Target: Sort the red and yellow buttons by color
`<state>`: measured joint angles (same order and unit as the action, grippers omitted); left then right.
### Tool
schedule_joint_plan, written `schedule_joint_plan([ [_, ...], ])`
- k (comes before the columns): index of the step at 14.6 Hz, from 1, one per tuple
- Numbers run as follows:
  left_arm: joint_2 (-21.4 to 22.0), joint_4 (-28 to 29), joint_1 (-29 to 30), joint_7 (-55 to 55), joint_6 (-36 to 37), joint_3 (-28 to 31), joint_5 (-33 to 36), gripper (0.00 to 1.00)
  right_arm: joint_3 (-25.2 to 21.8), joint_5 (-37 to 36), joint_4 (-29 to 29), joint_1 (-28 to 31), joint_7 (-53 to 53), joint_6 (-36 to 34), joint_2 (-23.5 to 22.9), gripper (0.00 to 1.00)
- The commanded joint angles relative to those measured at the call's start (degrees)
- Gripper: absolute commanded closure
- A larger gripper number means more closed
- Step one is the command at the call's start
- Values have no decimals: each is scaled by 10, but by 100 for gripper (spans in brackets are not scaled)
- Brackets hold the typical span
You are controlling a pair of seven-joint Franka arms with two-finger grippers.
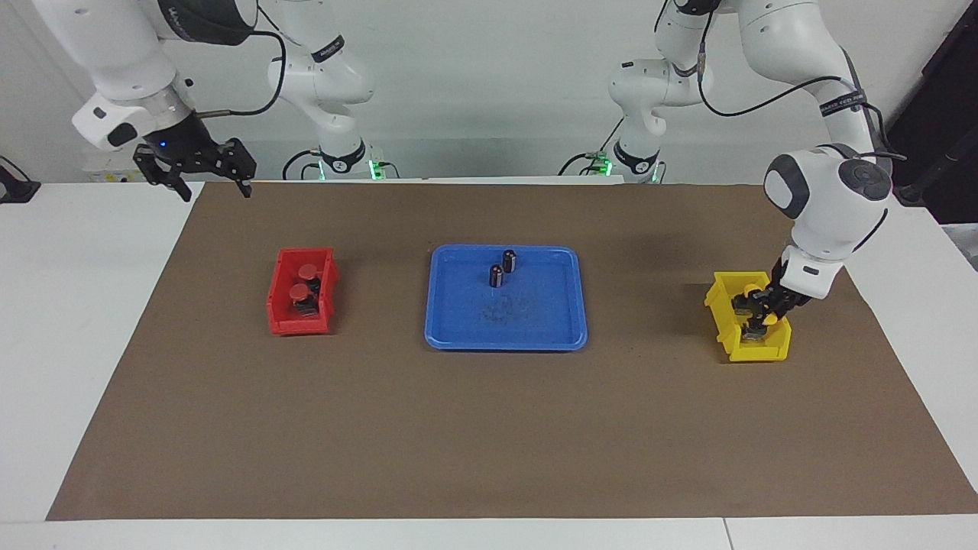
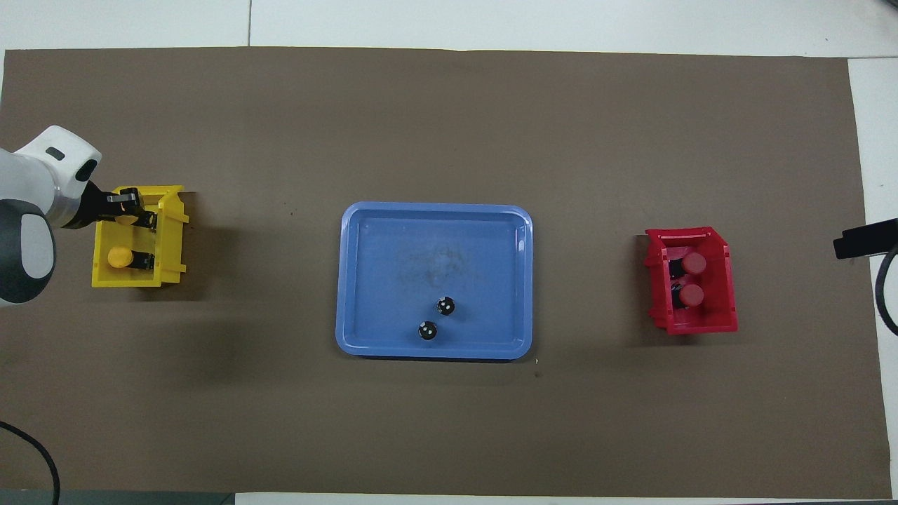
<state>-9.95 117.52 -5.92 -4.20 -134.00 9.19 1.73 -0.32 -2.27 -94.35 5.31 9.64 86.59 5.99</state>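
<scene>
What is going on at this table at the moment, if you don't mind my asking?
Two arms are sorting buttons by color. The left gripper is down in the yellow bin, shut on a yellow button, beside another yellow button already there. The right gripper is open and raised over the table edge at the right arm's end. Both red buttons lie in the red bin. Only two dark cylinders stand in the blue tray.
</scene>
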Motion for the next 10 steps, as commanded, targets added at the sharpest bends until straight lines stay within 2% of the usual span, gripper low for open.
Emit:
schedule_joint_plan([
  [1,2,11,6,6,-23,-1,6,59,8,-1,34,12,2,-14,-28,0],
  [2,-2,-3,6,6,-6,-1,6,42,8,0,29,12,-21,-8,-27,0],
  [3,-3,-26,5,6,30,-1,6,35,8,0,28,9,-36,-6,-27,0],
  [6,0,-111,-2,7,150,-2,6,2,-2,-3,28,-2,-37,-4,-28,0],
  [8,2,-176,-22,18,258,-8,6,0,1,-2,26,-1,-38,-6,-26,0],
  [9,11,-187,-34,42,289,-8,6,0,1,-2,26,-2,-38,-8,-26,0],
  [10,39,-181,-37,58,308,-9,4,0,1,-2,26,-2,-38,-8,-26,0],
])
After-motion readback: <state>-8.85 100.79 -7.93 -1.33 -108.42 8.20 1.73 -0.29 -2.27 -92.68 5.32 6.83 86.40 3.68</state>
